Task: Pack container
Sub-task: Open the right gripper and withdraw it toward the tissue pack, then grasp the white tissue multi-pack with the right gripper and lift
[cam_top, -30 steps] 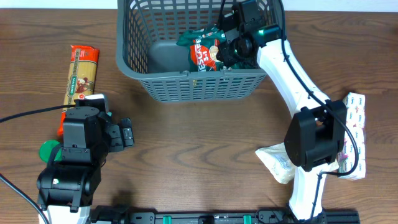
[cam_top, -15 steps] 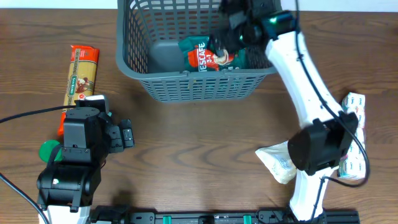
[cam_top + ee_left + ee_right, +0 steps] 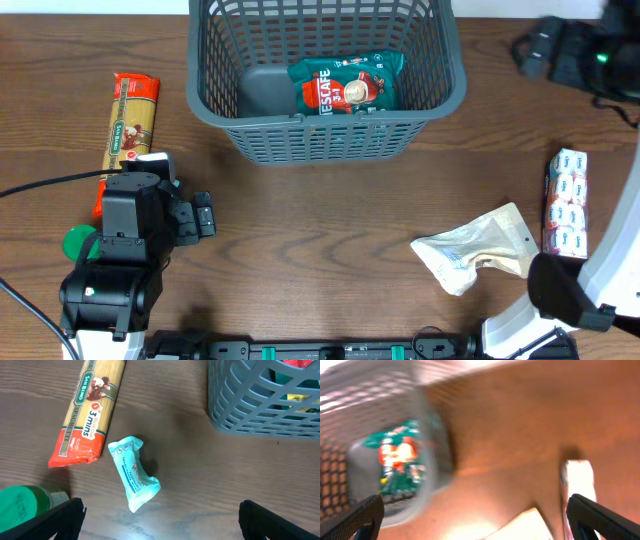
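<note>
The container (image 3: pixel 320 140), a large dark grey basket with slotted sides, stands on the wooden table (image 3: pixel 330 220) at the far middle edge in the overhead view. The left wrist view catches its near corner at the upper right (image 3: pixel 265 405), and the right wrist view shows it as a blur on the left (image 3: pixel 370 415). Inside it a green Nescafé packet (image 3: pixel 345 82) lies flat on the bottom, toward the right and against the front wall, with bare grey floor to its left. The right gripper (image 3: pixel 477 520) is off to the container's right, outside the rim, near the table's far right corner. Its fingers are spread wide and nothing is between them. That wrist view is smeared, so little else can be read in it. The left gripper (image 3: pixel 160 520) sits well apart from the container at the near left of the table, also spread wide and empty. In front of it lies a small pale blue and white wrapper (image 3: pixel 134 472). A long orange spaghetti pack (image 3: pixel 132 120) lies just beyond that, to the left of the container. A green-capped bottle (image 3: pixel 25 505) lies beside the left arm. On the right side of the table, a crumpled cream pouch (image 3: pixel 480 250) rests near a white pack with printed rows (image 3: pixel 566 203).
</note>
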Controlling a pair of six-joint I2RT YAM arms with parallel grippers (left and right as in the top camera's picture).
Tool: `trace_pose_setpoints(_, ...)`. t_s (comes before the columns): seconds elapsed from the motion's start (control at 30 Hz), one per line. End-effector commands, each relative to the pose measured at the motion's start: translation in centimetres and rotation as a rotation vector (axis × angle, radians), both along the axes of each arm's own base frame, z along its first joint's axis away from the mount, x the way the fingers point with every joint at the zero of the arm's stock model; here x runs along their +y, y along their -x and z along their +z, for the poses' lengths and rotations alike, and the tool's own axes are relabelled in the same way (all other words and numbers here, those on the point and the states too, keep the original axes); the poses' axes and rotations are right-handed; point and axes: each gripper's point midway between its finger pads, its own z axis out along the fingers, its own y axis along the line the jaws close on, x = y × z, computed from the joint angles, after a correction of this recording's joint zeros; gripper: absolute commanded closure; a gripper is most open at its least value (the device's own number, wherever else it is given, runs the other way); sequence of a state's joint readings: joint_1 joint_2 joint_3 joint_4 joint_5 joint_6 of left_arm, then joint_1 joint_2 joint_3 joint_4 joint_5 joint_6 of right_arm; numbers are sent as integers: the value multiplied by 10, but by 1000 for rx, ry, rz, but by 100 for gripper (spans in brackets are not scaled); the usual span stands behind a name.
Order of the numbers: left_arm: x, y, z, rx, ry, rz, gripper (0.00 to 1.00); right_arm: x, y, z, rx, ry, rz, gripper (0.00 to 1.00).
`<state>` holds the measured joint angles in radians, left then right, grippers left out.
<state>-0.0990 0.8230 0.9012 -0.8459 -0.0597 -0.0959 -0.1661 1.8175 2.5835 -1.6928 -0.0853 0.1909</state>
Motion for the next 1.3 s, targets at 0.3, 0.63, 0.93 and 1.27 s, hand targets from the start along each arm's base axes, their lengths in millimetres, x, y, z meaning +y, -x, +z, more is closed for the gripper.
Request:
trace_pose_setpoints(0.3,3,-3,10,-25,-19,0,1,-26,102,-38,152,-85,-209,1)
trace_pose_setpoints(0.63,3,-4,9,-22,-19,0,2,-84,191,-77,212,292,-465,1)
trace_pose_setpoints(0.93,3,-3,9,-20,-19,0,1,-117,182,-178,467,143,-436,1)
trace_pose_setpoints(1.27,3,-3,9,-21,-19,0,1,-155,164,-248,570,-37,-434,1)
